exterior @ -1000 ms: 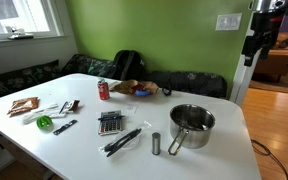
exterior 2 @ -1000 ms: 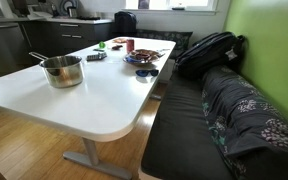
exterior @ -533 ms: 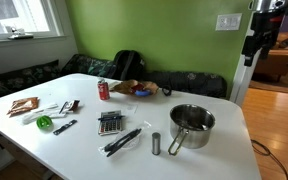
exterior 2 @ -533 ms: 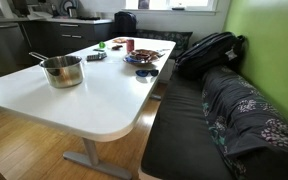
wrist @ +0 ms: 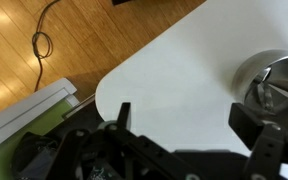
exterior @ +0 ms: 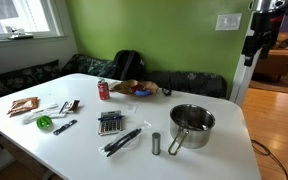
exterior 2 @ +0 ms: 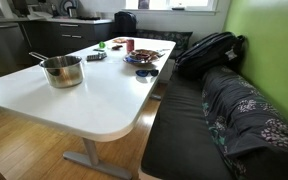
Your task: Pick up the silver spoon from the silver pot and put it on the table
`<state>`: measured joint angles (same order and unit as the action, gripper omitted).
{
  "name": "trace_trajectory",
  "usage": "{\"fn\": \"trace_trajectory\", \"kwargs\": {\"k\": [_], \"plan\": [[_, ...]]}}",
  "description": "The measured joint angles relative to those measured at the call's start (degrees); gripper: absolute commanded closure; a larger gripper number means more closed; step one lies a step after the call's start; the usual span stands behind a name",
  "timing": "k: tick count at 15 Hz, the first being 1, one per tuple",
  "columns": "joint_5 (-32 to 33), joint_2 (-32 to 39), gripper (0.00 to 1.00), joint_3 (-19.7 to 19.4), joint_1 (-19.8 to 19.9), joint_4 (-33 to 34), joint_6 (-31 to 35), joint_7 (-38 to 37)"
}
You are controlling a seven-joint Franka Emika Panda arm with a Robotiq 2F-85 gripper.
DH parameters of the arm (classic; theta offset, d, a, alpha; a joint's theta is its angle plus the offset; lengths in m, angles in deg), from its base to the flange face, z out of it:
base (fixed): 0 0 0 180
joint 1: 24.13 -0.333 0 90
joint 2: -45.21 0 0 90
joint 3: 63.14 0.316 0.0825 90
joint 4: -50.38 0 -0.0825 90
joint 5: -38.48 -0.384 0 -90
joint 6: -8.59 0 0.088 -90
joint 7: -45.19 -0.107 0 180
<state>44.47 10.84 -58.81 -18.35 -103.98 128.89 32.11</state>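
The silver pot stands near one end of the white table, its long handle pointing toward the table's front edge. It also shows in an exterior view and at the right edge of the wrist view. A thin silver spoon lies inside it, seen only in the wrist view. My gripper is open and empty. It hangs high above the table's rounded corner, well off to the side of the pot. In an exterior view the gripper is up by the wall.
A small grey cylinder, black tongs, a calculator, a red can, a plate of food and a green object lie on the table. A bench with a backpack runs alongside. A cable lies on the wood floor.
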Motion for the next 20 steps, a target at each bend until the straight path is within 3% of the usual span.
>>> {"fn": "trace_trajectory", "kwargs": {"k": [4, 9, 12, 16, 20], "plan": [[0.49, 0.43, 0.00, 0.82, -0.69, -0.47, -0.01, 0.36], [0.74, 5.00, 0.00, 7.48, -8.70, -4.12, 2.24, 1.29], [4.00, 9.83, 0.00, 11.68, -11.48, -3.98, 5.48, 0.88], [4.19, 11.66, 0.00, 11.54, -12.18, -3.45, 5.87, 2.36], [1.16, 16.62, 0.00, 8.71, -14.66, 0.03, 6.68, 12.70]]}}
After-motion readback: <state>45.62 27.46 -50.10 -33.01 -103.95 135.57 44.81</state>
